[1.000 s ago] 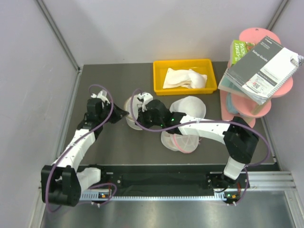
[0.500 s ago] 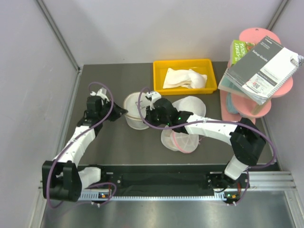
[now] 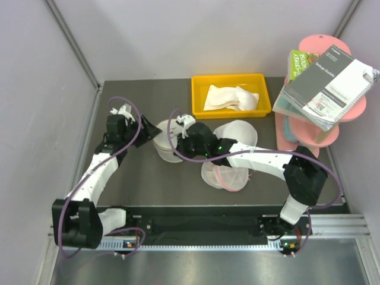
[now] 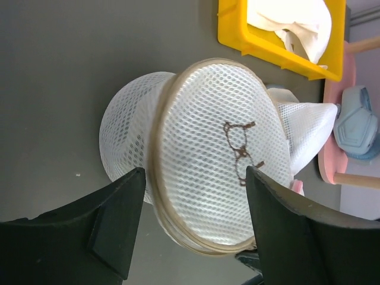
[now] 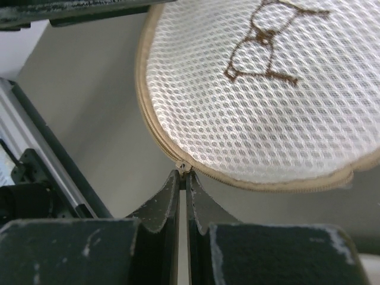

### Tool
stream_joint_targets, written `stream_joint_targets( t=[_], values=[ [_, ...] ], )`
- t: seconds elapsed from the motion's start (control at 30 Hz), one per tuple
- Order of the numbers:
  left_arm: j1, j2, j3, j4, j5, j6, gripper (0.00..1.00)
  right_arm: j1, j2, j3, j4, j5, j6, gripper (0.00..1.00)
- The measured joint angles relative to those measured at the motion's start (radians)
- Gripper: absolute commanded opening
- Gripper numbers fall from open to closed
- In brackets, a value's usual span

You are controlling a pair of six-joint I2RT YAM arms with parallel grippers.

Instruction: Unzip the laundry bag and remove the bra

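Moved: left claw (image 3: 144, 132) has spread wide; laundry bag (image 3: 164, 149) still tipped on edge, left of centre in the overhead frame.
Zip: right claw (image 5: 183, 178) pressed together, pinching the zip pull (image 5: 184, 168) on the tan rim.
Wrist views and overhead: brown mark on the mesh face.
Room: bare table (image 3: 142, 184) at lower left; yellow tray (image 3: 199, 95) at upper right.

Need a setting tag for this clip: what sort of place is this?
Probably an enclosed robot-lab test bench: plain grey panel walls, a metal mounting rail at the near edge, staged props like the yellow bin.
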Motion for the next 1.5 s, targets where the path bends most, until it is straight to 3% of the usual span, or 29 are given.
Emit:
stream_joint_targets(
  t=[0.2, 0.3, 0.53, 0.57, 0.7, 1.5],
  values=[
    [0.0, -0.136, -0.053, -0.034, -0.03, 0.001, 0.73, 0.033, 0.07, 0.079, 0.008, -0.028, 0.01, 0.0],
    [0.0, -0.172, -0.087, -0.053, -0.03, 0.0, 0.68, 0.051, 0.098, 0.113, 0.009, -0.04, 0.011, 0.0],
    [0.0, -0.2, -0.149, -0.077, -0.026, -0.022, 0.34, 0.068, 0.115, 0.148, 0.01, -0.053, 0.012, 0.0],
    [0.0, -0.2, -0.152, -0.076, -0.024, -0.027, 0.24, 0.068, 0.116, 0.149, 0.011, -0.053, 0.012, 0.0],
    [0.0, -0.199, -0.153, -0.063, -0.01, -0.05, 0.0, 0.068, 0.118, 0.149, 0.009, -0.055, 0.016, 0.0],
    [-0.003, -0.146, -0.153, -0.019, 0.027, -0.06, 0.0, 0.067, 0.08, 0.072, 0.016, -0.004, 0.018, 0.0]
  ],
)
